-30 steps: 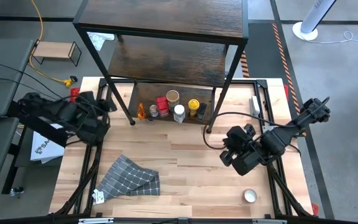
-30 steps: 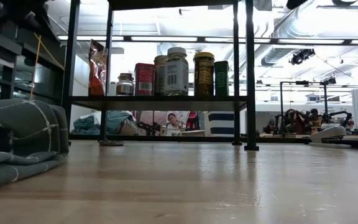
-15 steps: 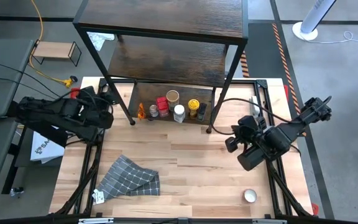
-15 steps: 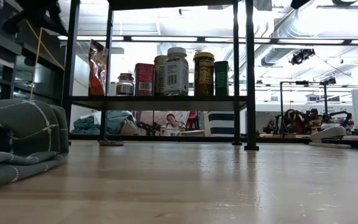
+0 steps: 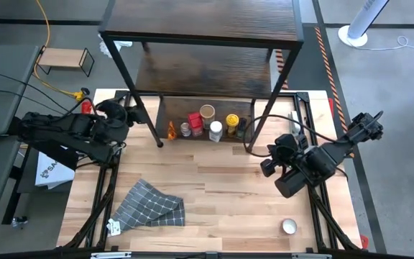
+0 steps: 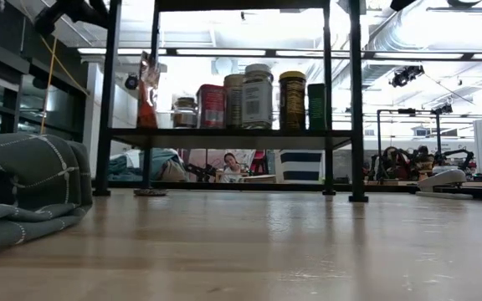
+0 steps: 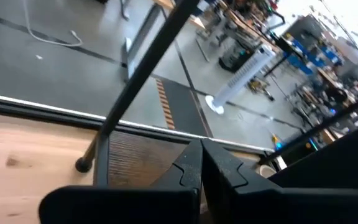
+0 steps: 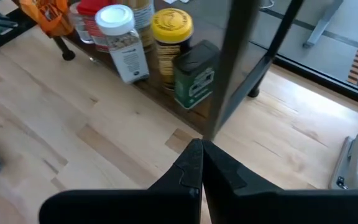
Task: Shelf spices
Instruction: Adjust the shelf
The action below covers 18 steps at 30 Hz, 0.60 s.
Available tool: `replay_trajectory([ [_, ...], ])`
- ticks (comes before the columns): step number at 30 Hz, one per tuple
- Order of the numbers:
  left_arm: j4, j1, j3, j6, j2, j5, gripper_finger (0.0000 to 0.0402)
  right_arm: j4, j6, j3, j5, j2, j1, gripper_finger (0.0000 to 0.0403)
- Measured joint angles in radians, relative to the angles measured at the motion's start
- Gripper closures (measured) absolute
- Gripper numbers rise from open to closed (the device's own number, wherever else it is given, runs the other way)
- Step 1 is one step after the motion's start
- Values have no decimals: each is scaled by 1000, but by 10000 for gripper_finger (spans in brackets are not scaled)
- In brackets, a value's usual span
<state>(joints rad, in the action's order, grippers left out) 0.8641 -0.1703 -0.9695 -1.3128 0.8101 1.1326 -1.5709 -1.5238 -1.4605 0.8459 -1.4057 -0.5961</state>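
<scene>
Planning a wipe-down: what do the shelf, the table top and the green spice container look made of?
Shelf: dark matte wood-grain boards on thin black, likely metal, legs. Table: pale wood planks with visible seams and knots. Green container: probably painted tin, judging by its boxy shape and slight sheen.

High view straight down over the whole table [image 5: 214, 194], low view level along the tabletop toward the room, both sharing the shelf [image 5: 200, 32], wrist views close, angled down at its black legs

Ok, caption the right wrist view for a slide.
Shut right pincer faces the shelf, spices lined up on its lowest board.
</scene>
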Motion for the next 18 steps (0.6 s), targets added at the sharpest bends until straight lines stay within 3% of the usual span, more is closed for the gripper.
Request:
replay_trajectory([
  [9, -34, -1, 0, 51, -9, -26, 401, 7, -77, 0, 82, 2, 79, 403],
  [12, -43, -1, 1, 75, -27, -70, 401, 112, 4, 0, 96, 5, 56, 403],
  [14, -57, -5, 1, 162, -50, -155, 401, 207, 113, 1, 89, 16, 16, 403],
  [18, -82, -36, 1, 342, -113, -449, 401, 275, 192, 1, 23, 53, -63, 403],
])
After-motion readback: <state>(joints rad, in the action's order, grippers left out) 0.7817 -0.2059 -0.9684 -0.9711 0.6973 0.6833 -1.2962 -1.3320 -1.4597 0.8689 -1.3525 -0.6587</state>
